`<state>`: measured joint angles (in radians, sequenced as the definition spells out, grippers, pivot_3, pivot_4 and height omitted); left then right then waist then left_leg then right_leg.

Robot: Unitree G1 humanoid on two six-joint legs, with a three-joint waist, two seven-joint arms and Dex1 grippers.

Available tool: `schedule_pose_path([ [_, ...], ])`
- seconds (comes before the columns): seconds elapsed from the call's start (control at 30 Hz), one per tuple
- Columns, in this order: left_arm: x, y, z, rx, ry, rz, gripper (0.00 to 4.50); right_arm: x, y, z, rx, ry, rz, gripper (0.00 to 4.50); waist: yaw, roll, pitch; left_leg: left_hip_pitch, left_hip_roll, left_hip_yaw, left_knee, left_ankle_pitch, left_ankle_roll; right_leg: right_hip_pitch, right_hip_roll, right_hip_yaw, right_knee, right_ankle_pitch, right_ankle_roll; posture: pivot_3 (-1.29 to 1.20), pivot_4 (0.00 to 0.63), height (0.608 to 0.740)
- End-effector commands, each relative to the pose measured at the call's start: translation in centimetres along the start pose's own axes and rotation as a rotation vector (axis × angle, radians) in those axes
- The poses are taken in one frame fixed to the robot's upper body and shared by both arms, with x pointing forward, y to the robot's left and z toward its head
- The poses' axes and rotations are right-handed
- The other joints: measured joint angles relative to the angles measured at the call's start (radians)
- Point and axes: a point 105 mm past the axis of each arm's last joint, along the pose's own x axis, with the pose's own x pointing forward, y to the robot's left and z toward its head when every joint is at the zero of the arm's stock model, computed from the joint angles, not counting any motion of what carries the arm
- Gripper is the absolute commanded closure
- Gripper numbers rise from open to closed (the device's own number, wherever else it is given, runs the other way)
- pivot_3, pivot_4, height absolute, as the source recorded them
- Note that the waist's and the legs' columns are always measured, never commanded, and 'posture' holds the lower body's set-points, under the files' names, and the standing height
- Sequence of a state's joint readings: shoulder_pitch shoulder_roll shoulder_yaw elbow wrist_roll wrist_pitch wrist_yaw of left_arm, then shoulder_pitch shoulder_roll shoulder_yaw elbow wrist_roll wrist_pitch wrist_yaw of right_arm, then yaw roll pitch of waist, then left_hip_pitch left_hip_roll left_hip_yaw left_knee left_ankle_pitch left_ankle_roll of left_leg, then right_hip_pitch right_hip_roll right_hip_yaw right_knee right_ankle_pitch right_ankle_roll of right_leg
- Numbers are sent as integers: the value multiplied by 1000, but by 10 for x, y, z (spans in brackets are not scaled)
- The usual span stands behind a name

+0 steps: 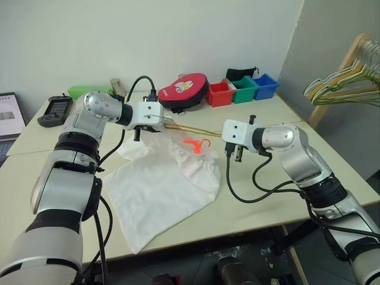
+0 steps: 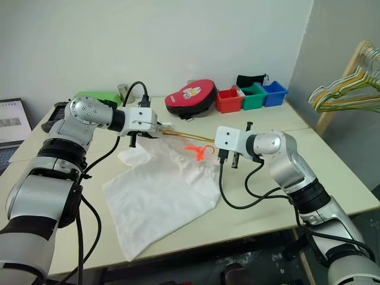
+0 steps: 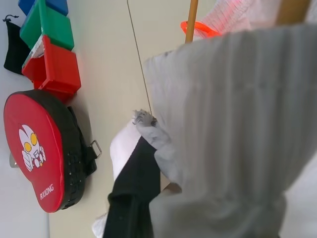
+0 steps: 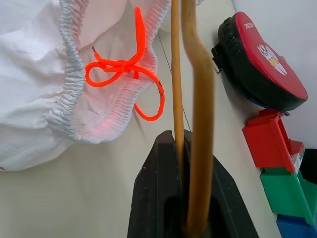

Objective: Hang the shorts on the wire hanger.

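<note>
The white shorts [image 1: 163, 184] lie crumpled on the table [image 1: 267, 196], their elastic waistband and orange drawstring [image 1: 198, 144] at the far end. My left gripper [image 1: 160, 123] is shut on the waistband's far edge. In the left wrist view the fabric [image 3: 223, 124] drapes over its black finger [image 3: 133, 188]. The thin yellow-gold wire hanger [image 1: 191, 129] stretches just above the waistband between both grippers. My right gripper [image 4: 174, 144] is shut on the hanger's wire [image 4: 198, 99], to the right of the shorts.
At the back of the table stand a red padded case [image 1: 183, 90] and red [image 1: 221, 93], green [image 1: 244, 89] and blue [image 1: 265, 85] bins. A bunch of thicker hangers [image 1: 344, 83] hangs at the right. A laptop [image 1: 9, 116] and a black device [image 1: 54, 111] sit far left.
</note>
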<state>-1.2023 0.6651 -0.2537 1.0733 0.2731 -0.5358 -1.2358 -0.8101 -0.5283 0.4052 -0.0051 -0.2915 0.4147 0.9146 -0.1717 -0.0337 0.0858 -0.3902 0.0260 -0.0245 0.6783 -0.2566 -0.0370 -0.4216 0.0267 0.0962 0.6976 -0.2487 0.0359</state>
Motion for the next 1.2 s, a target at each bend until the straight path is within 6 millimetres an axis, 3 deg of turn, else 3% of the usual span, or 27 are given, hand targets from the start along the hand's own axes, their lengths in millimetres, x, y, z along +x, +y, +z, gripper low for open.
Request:
schedule_pose_path([
  [0.03, -7, 10, 5, 23, -7, 40, 4492, -8, -15, 22, -60, -73, -48, 4500, 0, 0, 0, 0, 0, 0, 0, 0, 0, 0, 0, 0, 0, 0, 0, -82, 0, 740],
  [0.13, -6, 10, 5, 23, -8, 38, 4492, -8, -13, 21, -50, -73, -39, 4500, 0, 0, 0, 0, 0, 0, 0, 0, 0, 0, 0, 0, 0, 0, 0, -88, 0, 740],
  [0.23, -4, 7, 4, 16, -8, 26, 4500, -8, -10, 21, -37, -77, -24, 3926, 0, 0, 0, 0, 0, 0, 0, 0, 0, 0, 0, 0, 0, 0, 0, -88, 0, 740],
  [0.57, -3, -4, -4, -11, -15, 34, 4500, -14, -6, 15, 3, -63, 1, 1622, -1, 0, 0, 0, 0, 0, 0, 0, 0, 0, 0, 0, 0, 0, 0, -89, 0, 740],
  [0.8, -12, -28, -19, -67, -19, 37, 4500, -44, -12, -13, 285, -26, 16, 34, 3, 0, 0, 0, 0, 0, 0, 0, 0, 0, 0, 0, 0, 0, 0, -79, 0, 740],
  [0.9, -20, -29, -20, -112, -26, 69, 4500, -54, 7, -23, 384, -4, 134, 34, 5, 0, 0, 0, 1, -1, 0, 0, 0, 0, 0, 0, 0, 0, 0, -81, 0, 740],
  [1.0, -28, -35, -18, -184, -47, 62, 4500, -53, 36, -28, 606, -26, 279, 34, 4, -2, -2, 0, 1, -2, 0, 0, 0, 1, 0, -1, 0, 0, 0, -78, 0, 740],
  [1.1, -34, -37, -13, -208, -54, 70, 4500, -35, 52, -18, 886, -96, 362, 34, -9, -2, -2, 2, 2, -1, 0, 0, 0, 1, 1, 0, 1, 0, 0, -64, 0, 740],
  [1.2, -36, -37, -12, -219, -45, 82, 4500, -13, 57, -12, 1013, -110, 392, 34, -13, -2, -3, 4, 1, -1, 0, 0, 0, 2, 1, 0, 2, 1, -1, -64, 0, 740],
])
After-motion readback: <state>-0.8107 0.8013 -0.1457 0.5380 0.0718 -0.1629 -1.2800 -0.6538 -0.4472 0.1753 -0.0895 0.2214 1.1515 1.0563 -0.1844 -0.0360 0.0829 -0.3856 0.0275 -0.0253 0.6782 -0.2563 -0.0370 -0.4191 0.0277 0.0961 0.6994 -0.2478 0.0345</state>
